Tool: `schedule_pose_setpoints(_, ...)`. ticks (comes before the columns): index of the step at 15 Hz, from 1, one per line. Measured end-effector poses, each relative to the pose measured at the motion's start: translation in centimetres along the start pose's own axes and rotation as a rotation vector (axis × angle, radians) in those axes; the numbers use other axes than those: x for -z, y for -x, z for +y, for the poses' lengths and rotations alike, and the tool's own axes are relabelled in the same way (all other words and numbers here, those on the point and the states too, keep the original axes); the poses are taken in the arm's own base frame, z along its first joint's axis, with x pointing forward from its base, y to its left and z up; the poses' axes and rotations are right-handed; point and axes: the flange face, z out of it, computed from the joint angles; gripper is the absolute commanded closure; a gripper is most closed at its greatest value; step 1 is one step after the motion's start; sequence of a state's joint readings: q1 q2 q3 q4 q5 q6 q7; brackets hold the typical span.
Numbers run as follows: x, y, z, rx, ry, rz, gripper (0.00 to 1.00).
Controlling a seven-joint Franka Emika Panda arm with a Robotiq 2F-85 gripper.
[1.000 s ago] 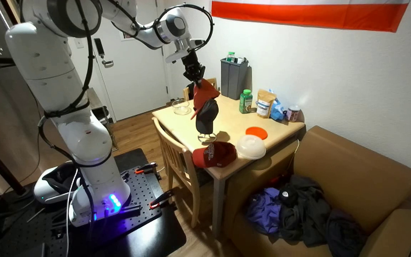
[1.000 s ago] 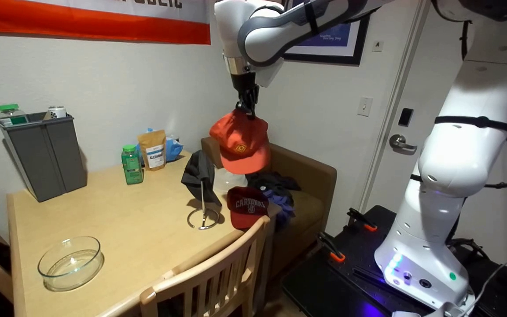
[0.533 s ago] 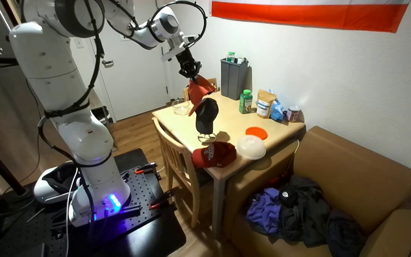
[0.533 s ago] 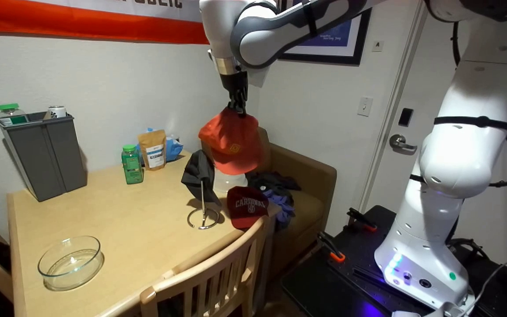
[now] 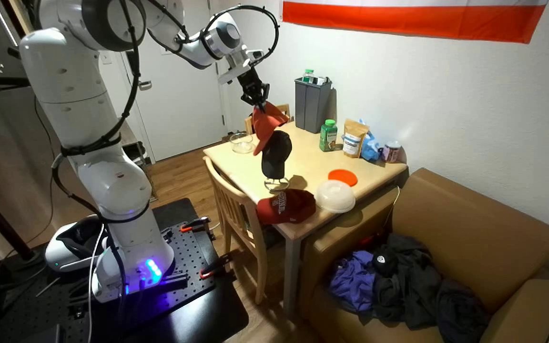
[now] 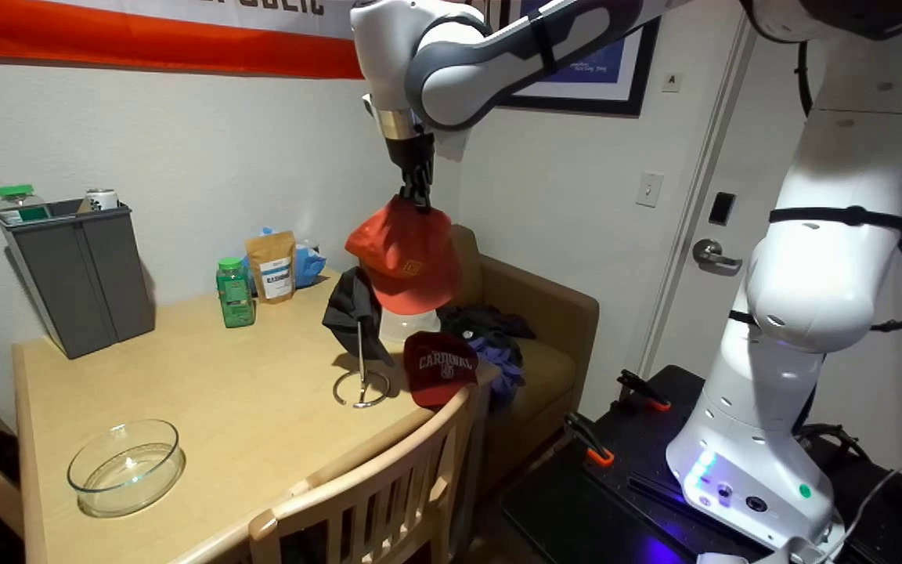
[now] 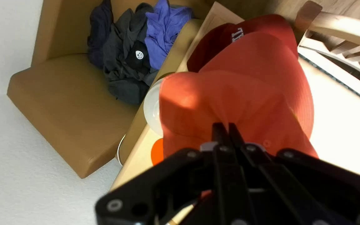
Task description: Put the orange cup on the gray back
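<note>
The orange thing is a cap with a brim, not a cup. My gripper [image 6: 417, 204] is shut on the crown of this orange cap [image 6: 409, 258] and holds it in the air above the table, brim down. The cap also shows in an exterior view [image 5: 266, 125] and fills much of the wrist view [image 7: 195, 109], where the fingertips [image 7: 227, 127] pinch its cloth. A dark gray, nearly black cap [image 5: 275, 155] hangs on a metal stand [image 6: 362, 399], close beside and lower than the orange cap. I cannot tell whether they touch. The dark cap is hidden in the wrist view.
A dark red cap [image 6: 441, 368] lies at the table corner near a whitish bowl [image 5: 335, 196] and a flat orange disc [image 5: 342, 177]. A glass bowl [image 6: 126, 470], gray bin [image 6: 79, 274], green bottle [image 6: 235, 294] and chair [image 6: 388, 470] stand around. Clothes [image 5: 403, 281] lie on the couch.
My gripper with the orange cap has shifted left in one exterior view, toward the dark cap, and has dropped slightly in the last half second. The grip is unchanged.
</note>
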State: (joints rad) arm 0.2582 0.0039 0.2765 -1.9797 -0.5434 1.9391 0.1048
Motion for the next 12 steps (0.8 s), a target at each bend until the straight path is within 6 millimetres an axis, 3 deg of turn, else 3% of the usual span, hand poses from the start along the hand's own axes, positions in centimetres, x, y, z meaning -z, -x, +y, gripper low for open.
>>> schedule_pose_setpoints(5, -0.3, -1.0, -0.1, 0.002, -0.010, 0.009, 0.99)
schedule_pose_setpoints(12, 4.4, -3.6, -1.2, 0.020, -0.010, 0.107, 0.99)
